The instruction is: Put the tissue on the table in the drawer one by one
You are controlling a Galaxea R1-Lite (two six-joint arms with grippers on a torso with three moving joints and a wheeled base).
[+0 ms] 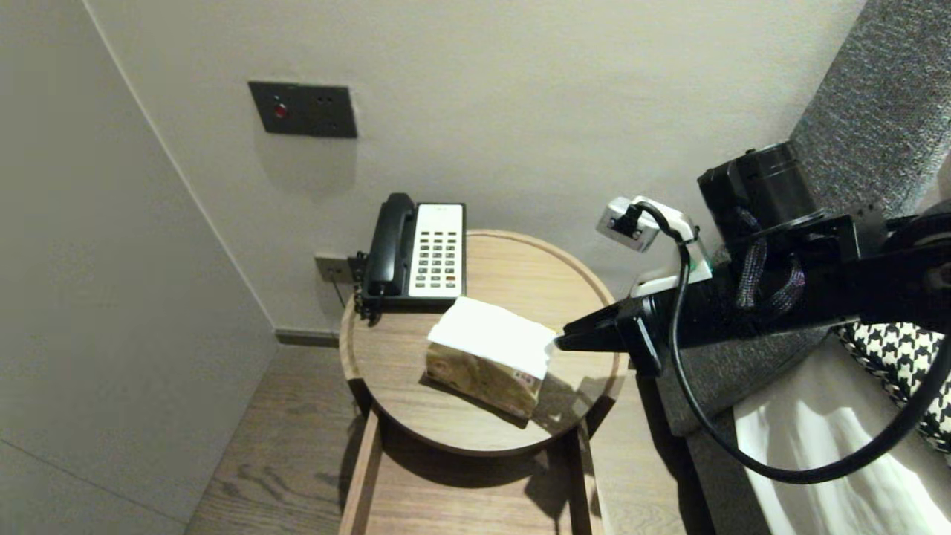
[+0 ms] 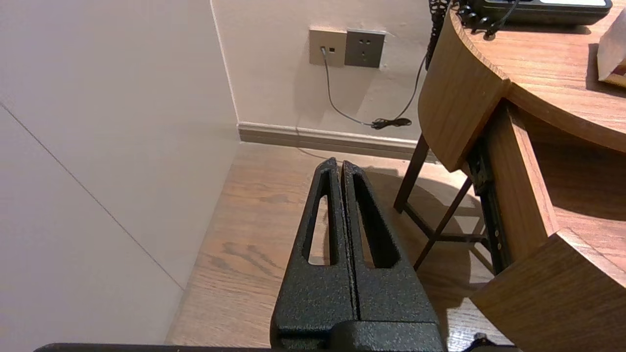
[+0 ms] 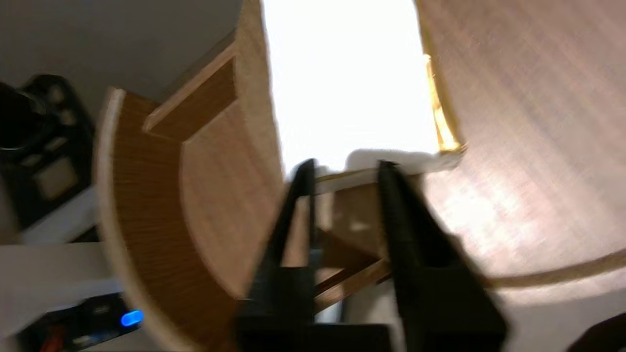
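Room corner with cream walls and a wooden floor [image 1: 275, 438]. Close against the back wall, a round wooden tabletop [image 1: 520, 260] with a low raised rim. Beneath it, a drawer [image 1: 461, 505] standing open toward the camera. At the back left of the tabletop, a black-and-white telephone [image 1: 420, 249] with its handset on the cradle. Just beside the rim there, a wall socket [image 1: 332, 267]. Higher up, a dark switch plate [image 1: 302, 109] with a small red light. Off to the right, a grey padded headboard [image 1: 884, 96], a bed [image 1: 810, 461] with a white sheet, and a black-and-white houndstooth cushion [image 1: 899, 357]. Near the middle of the tabletop, just in front of the telephone: a tissue pack [image 1: 483, 379]. Sits at a slant to the rim. Oblong, in a mottled brown wrapper with a small label at the right end, and a white tissue [image 1: 494, 334] spread flat across the top. Right tool [image 1: 559, 342] angled downward, reaching in from the bed side to the pack's right end. Fingers [image 3: 396, 205] apart, clamped on nothing, tips at the edge of the white tissue and seemingly touching it in the head view. Left tool [image 2: 341, 164] low beside the tabletop and above the floor, fingers pressed together on nothing.
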